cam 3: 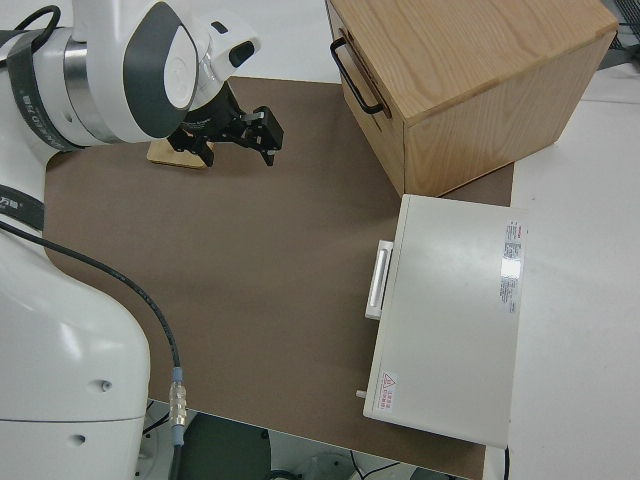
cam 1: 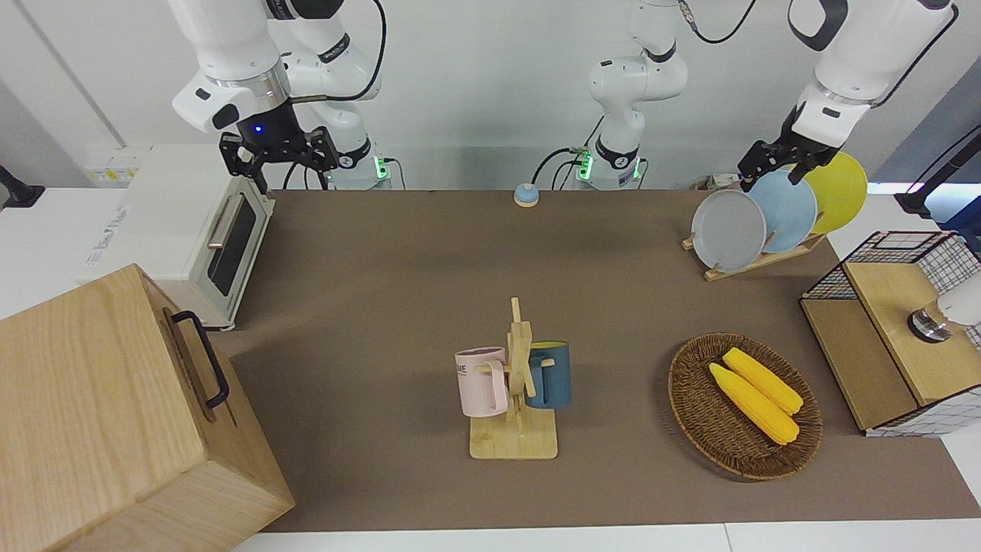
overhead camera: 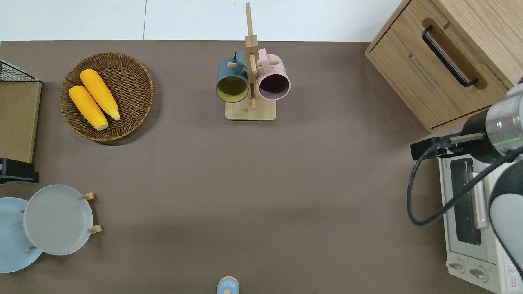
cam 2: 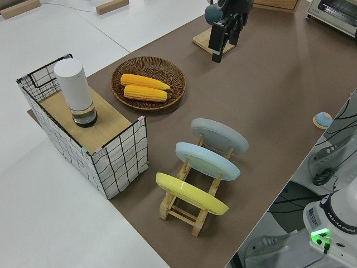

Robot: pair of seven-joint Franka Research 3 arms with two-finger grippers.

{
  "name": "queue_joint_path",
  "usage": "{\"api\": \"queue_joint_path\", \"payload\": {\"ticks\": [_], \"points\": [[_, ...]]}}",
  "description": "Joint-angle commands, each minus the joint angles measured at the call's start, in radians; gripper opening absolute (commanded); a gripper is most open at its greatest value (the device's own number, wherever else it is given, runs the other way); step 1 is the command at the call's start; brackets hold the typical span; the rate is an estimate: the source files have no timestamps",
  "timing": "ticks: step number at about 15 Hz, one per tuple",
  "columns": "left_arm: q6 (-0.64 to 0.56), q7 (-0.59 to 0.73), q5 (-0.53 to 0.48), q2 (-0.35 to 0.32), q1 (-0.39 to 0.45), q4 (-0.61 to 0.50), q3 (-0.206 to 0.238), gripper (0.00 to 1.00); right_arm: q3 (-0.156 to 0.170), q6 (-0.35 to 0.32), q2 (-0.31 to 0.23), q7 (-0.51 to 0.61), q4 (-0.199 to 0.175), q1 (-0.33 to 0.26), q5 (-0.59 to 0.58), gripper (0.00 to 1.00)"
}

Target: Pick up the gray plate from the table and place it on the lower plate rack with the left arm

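The gray plate [cam 1: 728, 230] leans in the lower plate rack [cam 1: 755, 261], in the slot farthest from the robots, with the light blue plate [cam 1: 789, 208] next. The left gripper [cam 1: 775, 165] hangs above the rack with fingers spread, holding nothing. The right arm is parked.

Matt brown table cover, pale wood, woven wicker and smooth glazed-looking plates

The table cover [cam 1: 429, 261] looks matt and cloth-like. The gray plate [cam 1: 728, 230], the light blue plate [cam 1: 785, 208] and the yellow plate [cam 1: 841, 192] look smooth with a soft sheen, and they stand in the lower plate rack [cam 2: 184, 209] of bare light wood. At about 6 o'clock from the rack in the front view, the basket [cam 1: 693, 399] is rough dark wicker holding two waxy yellow corn cobs [cam 1: 755, 395]. The mug stand [cam 1: 515, 437] is pale wood with smooth matt mugs [cam 1: 483, 382]. The cabinet [cam 1: 100, 414] shows grained oak-like wood with a black handle; the toaster oven [cam 3: 450, 320] is smooth off-white with dark glass. The left arm [cam 1: 858, 61] has glossy white shells.
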Motion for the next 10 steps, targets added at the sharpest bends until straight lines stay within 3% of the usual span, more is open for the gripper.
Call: {"api": "queue_joint_path", "payload": {"ticks": [1, 7, 10], "points": [[-0.017, 0.032, -0.07, -0.013, -0.013, 0.038, 0.016, 0.99, 0.017, -0.014, -0.003, 0.012, 0.009, -0.02, -0.001, 0.983], [-0.016, -0.077, -0.091, -0.011, -0.02, 0.041, 0.002, 1.0, 0.017, -0.013, -0.003, 0.012, 0.009, -0.02, -0.001, 0.983], [-0.01, -0.074, 0.003, -0.01, -0.023, 0.041, -0.053, 1.0, 0.017, -0.013, -0.001, 0.012, 0.009, -0.02, -0.001, 0.983]]}}
